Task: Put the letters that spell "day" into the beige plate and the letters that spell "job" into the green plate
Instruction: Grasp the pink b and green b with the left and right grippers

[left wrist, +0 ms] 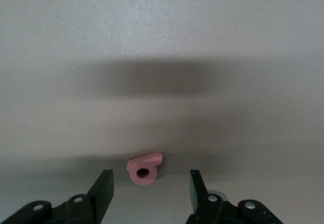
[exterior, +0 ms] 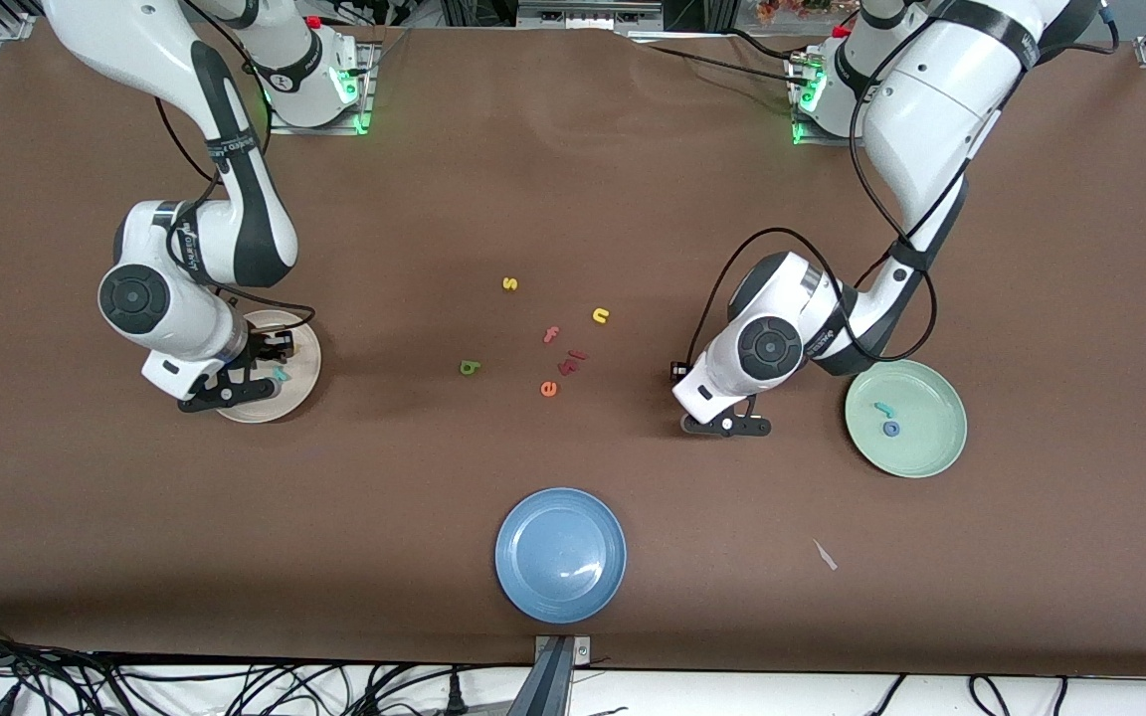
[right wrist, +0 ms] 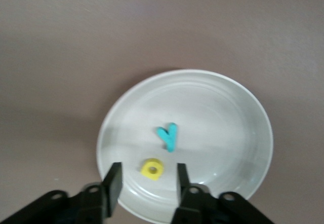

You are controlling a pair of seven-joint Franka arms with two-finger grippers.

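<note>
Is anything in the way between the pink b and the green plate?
Nothing visible: the pink b lies on bare table between the left gripper's open fingers, and the green plate sits right beside that gripper.

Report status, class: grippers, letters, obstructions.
Right gripper open over beige plate, yellow d and teal y in it. Left gripper open around pink b. Nothing obstructing.

Glossy blue plate (exterior: 560, 554), matt table (exterior: 573, 179)

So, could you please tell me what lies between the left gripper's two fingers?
A small pink foam letter "b" lies on the table between the left gripper's open fingers, touching neither. The left wrist view shows this.
</note>
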